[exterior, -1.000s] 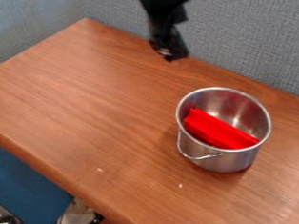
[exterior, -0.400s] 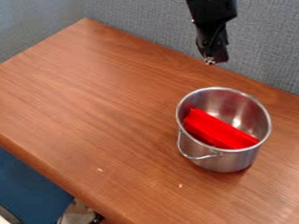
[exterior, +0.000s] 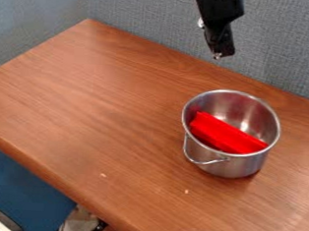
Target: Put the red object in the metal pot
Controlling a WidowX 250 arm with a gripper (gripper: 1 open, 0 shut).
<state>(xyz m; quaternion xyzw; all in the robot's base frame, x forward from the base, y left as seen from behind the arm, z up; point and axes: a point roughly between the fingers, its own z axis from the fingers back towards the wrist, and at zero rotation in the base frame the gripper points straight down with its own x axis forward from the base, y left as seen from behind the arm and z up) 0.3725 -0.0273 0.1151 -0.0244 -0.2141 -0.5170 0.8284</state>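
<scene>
The wooden table (exterior: 80, 93) is taken first, at the left of the view. The stretch of tabletop to the left of the metal pot carries nothing that belongs to the task; only a few pale specks are seen on the wood toward the near edge.

The gripper (exterior: 221, 53) is found next, above and behind the metal pot, slightly to the left of the pot's centre. It is well apart from the rim and hangs over the far edge of the table. The jaws are drawn together to a narrow tip, and nothing is seen between them. No contact with any object is noted.

The metal pot (exterior: 230, 152) stands upright toward the right end of the table, with its thin wire handle loop turned to the near side. The red object (exterior: 228, 133) is seen inside the pot, lying tilted across the interior, one end lower at the left wall and the other resting against the right wall. It lies wholly within the rim.

Judgement: the placement is regarded as done, since the red object is contained in the pot and is released. Nothing further appears to be required beyond the arm being kept clear of the pot.
</scene>
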